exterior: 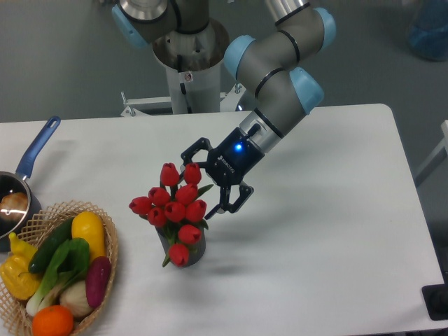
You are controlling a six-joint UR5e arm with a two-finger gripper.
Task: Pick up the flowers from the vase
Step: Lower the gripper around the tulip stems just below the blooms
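On the bench, left to right, stood a basket of produce, then the flowers upright in the vase, then the claw, its jaws spread apart at the bunch's right edge, gripping nothing. The buds looked light, soft and easily crushed, probably loose in the vase; the firmer hold seemed lower, around the gathered stems beneath the heads.
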